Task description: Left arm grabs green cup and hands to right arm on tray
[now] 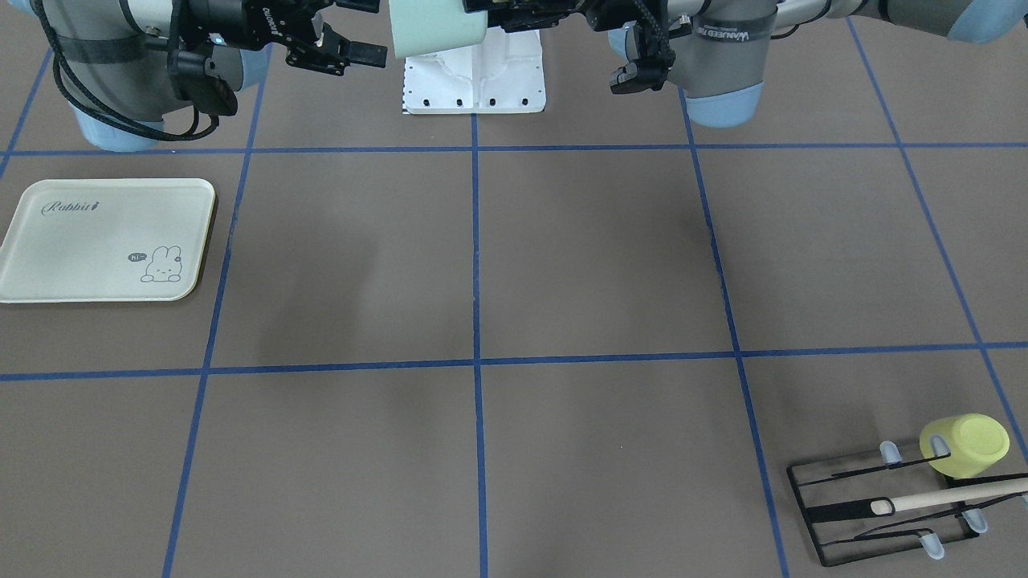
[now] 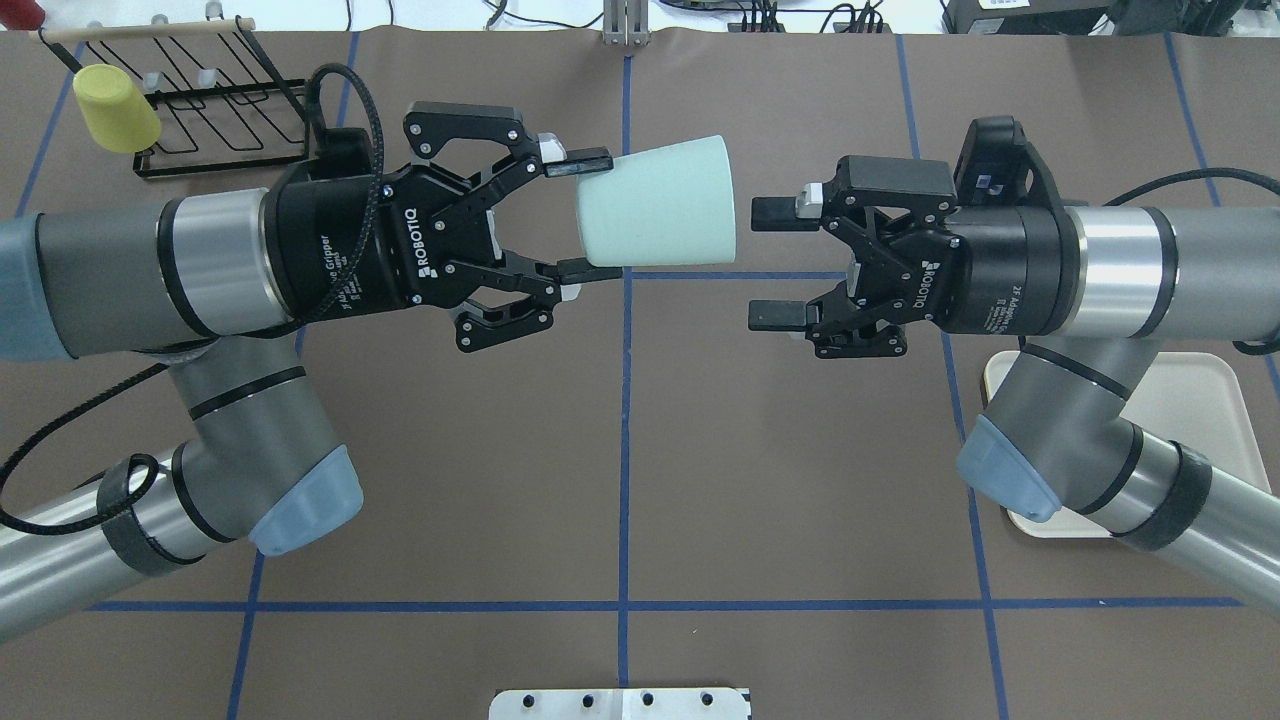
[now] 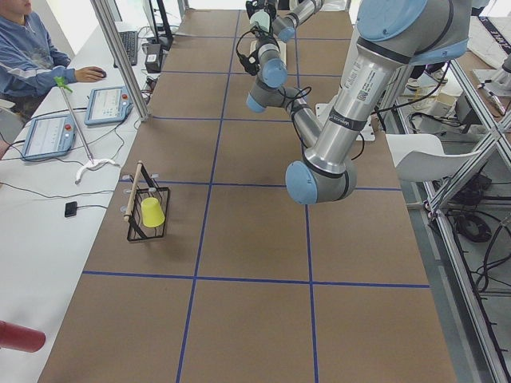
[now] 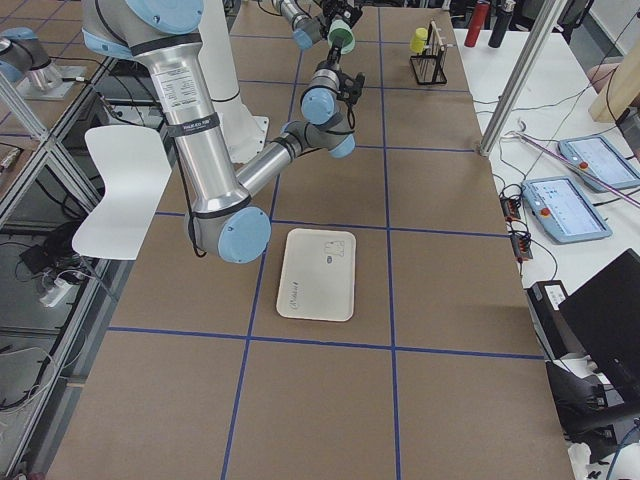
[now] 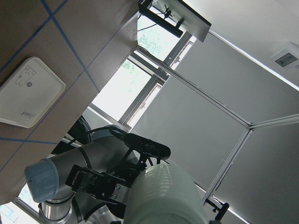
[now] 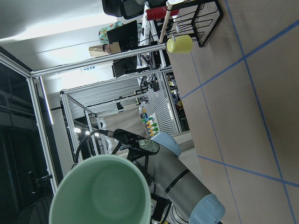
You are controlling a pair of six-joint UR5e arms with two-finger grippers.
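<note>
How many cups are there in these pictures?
2. The green cup is held sideways in the air by the left gripper; a yellow-green cup sits on the black wire rack at the table's corner. No others show.

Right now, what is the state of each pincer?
Left pincer: closed on the green cup, held above the table.
Right pincer: open, holding nothing, facing the cup's mouth.
</note>
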